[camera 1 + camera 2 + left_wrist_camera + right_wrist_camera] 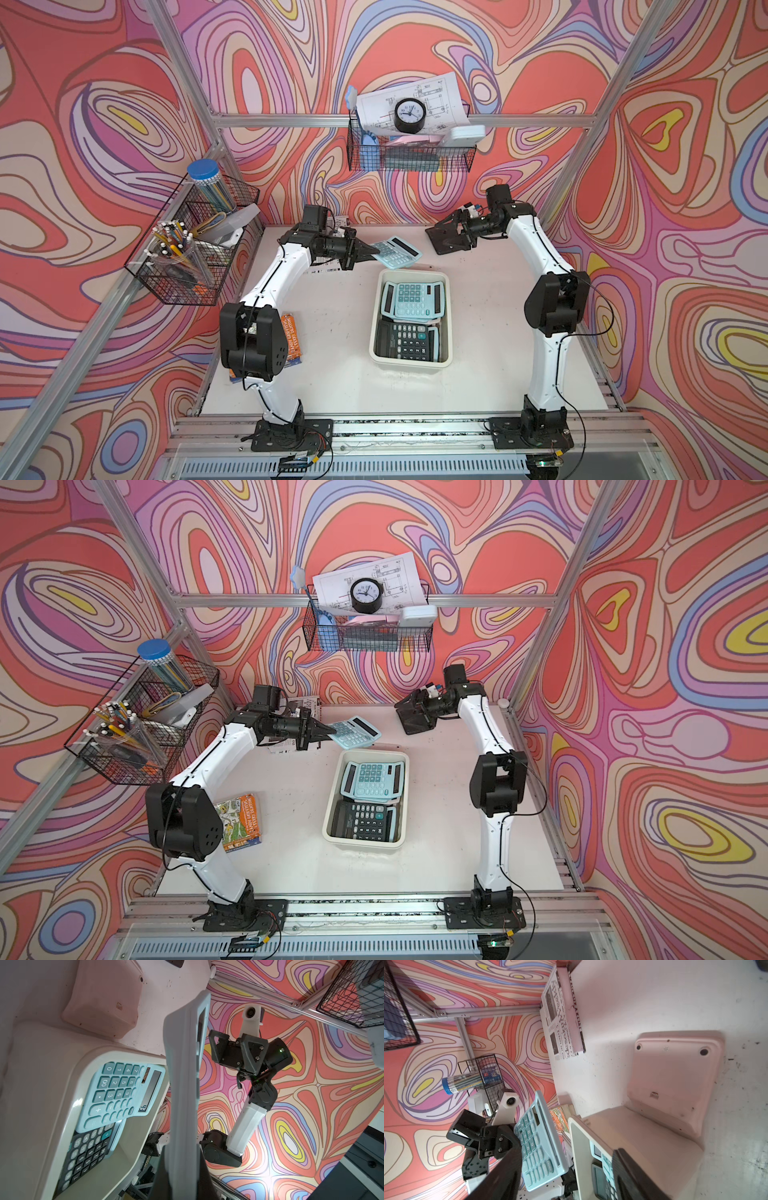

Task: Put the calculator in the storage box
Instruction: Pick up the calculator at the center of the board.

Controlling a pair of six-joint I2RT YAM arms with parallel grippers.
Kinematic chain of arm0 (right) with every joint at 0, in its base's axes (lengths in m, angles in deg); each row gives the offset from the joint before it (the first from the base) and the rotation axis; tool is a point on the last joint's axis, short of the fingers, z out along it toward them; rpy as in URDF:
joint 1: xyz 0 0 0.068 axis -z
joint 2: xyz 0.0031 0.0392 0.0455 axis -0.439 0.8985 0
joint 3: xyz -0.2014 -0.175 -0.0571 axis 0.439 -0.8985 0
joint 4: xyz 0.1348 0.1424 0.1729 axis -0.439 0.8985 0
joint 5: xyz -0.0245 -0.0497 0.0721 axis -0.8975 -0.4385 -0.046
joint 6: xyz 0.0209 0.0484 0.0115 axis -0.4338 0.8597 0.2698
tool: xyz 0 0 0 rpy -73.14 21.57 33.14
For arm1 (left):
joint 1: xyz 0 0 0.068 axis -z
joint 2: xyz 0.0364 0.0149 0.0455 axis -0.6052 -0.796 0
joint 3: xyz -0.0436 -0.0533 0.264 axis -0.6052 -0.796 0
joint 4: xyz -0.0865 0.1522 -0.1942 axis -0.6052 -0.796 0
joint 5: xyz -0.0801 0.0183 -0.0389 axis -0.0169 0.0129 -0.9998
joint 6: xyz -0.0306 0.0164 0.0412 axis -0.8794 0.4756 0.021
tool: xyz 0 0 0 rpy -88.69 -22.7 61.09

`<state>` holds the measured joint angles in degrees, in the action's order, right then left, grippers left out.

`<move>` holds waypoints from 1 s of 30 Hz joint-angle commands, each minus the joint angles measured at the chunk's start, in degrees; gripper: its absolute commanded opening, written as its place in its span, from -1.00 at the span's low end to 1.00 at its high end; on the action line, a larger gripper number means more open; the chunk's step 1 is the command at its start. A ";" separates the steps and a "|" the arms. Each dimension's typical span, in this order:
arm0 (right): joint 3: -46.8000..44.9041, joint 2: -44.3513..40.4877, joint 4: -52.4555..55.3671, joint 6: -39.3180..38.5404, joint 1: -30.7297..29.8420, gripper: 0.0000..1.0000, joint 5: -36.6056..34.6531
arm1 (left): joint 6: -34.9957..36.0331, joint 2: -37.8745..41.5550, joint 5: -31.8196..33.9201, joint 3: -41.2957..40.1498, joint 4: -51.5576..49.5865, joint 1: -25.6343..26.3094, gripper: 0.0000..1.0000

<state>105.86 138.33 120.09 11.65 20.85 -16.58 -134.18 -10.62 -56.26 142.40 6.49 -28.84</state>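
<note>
A light blue calculator (398, 252) hangs tilted just above the far end of the storage box (375, 320), with my left gripper (371, 252) shut on its left edge. The left wrist view shows it edge-on (182, 1084), clamped between the fingers. The cream-white storage box (330, 812) holds another light blue calculator (413, 300) lying over a black one (402, 340). My right gripper (448, 241) stands open at the back right with nothing between its fingers. In its wrist view the held calculator (539, 1147) and the box wall (643, 1136) are both ahead.
A pale pink flat casing (675, 1084) lies face-down on the table by the box's far end. A newspaper (558, 1022) lies at the back left, and an orange book (239, 823) by the left arm. Black wire baskets (191, 245) (411, 145) hang on the walls.
</note>
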 commanded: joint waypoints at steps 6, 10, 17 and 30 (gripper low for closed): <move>-10.56 -3.23 -6.70 2.28 -0.52 0.27 11.72 | -2.00 1.92 -4.66 0.65 6.00 3.72 -1.00; -14.16 -5.41 -10.15 4.56 -0.48 0.18 14.17 | 0.14 -0.15 -4.11 3.51 3.56 5.60 -1.00; -17.56 -9.02 -9.60 2.87 -0.52 0.14 13.21 | 1.51 -1.77 -3.71 5.24 1.88 6.87 -1.00; -22.00 -12.06 -17.25 7.75 -0.14 0.24 12.53 | 2.99 -1.91 -3.45 4.64 0.48 7.42 -1.00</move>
<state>84.18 126.84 105.16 18.62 20.72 -6.52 -132.81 -12.40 -58.47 145.96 7.08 -21.78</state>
